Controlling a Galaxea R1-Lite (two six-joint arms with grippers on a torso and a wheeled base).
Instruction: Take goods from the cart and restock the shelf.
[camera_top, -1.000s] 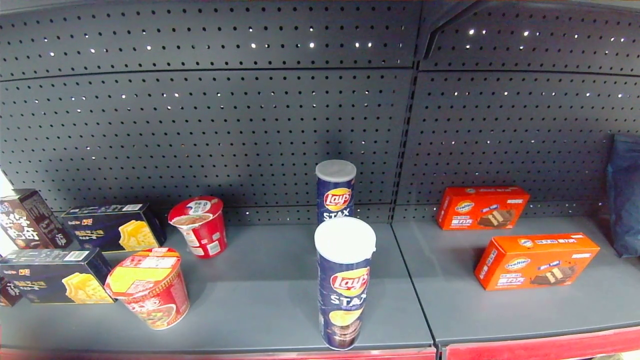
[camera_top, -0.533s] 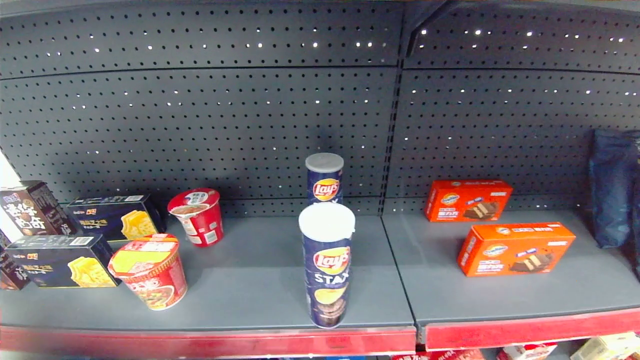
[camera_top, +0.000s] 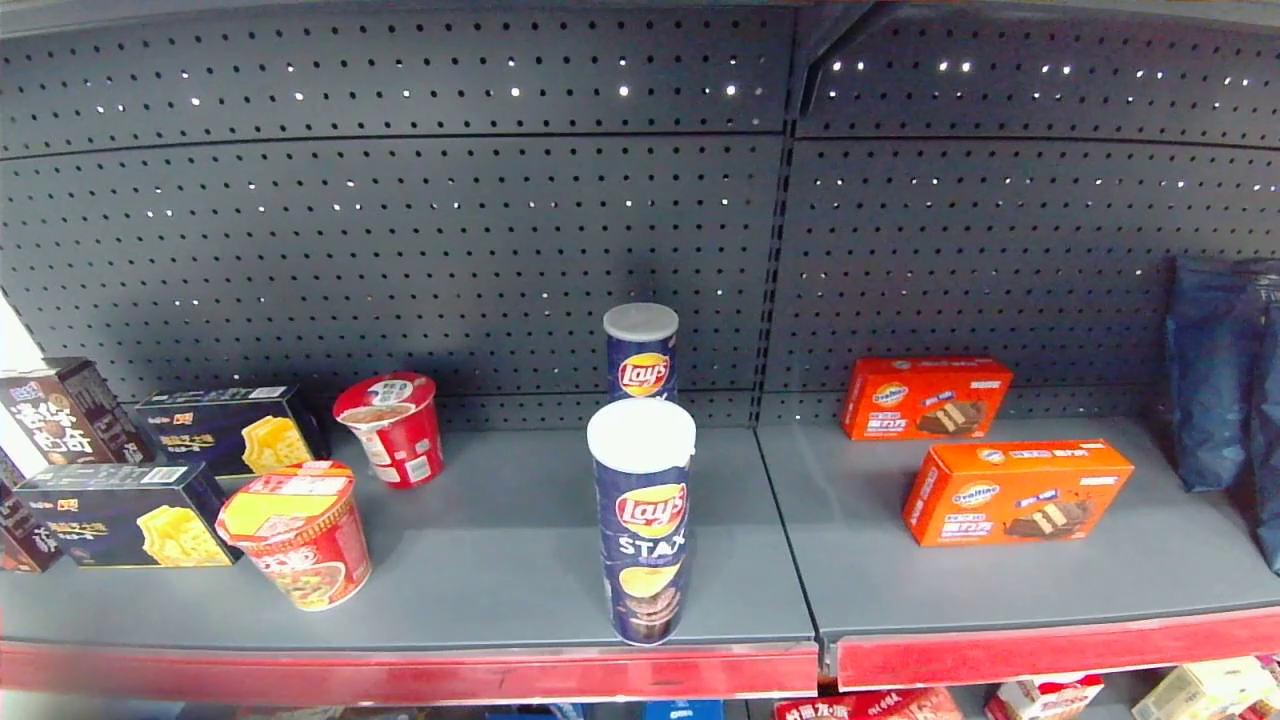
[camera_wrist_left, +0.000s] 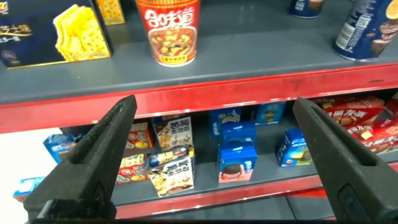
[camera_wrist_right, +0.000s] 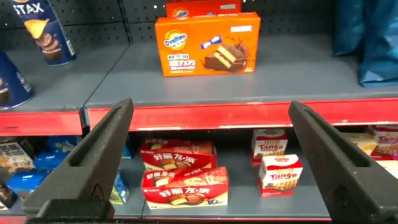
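The left gripper (camera_wrist_left: 211, 168) has its jaws spread wide, and nothing is between them. Ahead of the gap, the red front edge of the shelf (camera_wrist_left: 205, 90) runs across the way. On the grey board behind this edge, a noodle cup (camera_wrist_left: 169, 31) stands nearly opposite the gap. A dark cracker box (camera_wrist_left: 56, 31) is beyond one finger and the front chip can (camera_wrist_left: 367, 31) beyond the other. Blue packs (camera_wrist_left: 237, 155) on the lower shelf (camera_wrist_left: 205, 186) are straight ahead of the gap.

The right gripper (camera_wrist_right: 211, 168) also has its jaws wide apart and holds nothing. An orange box (camera_wrist_right: 208, 43) lies on the shelf ahead of its gap, a blue bag (camera_wrist_right: 373, 37) stands beyond the outer finger, and red boxes (camera_wrist_right: 183, 171) sit below.

The rear chip can (camera_top: 641, 350) stands near the dark pegboard wall (camera_top: 400, 250).
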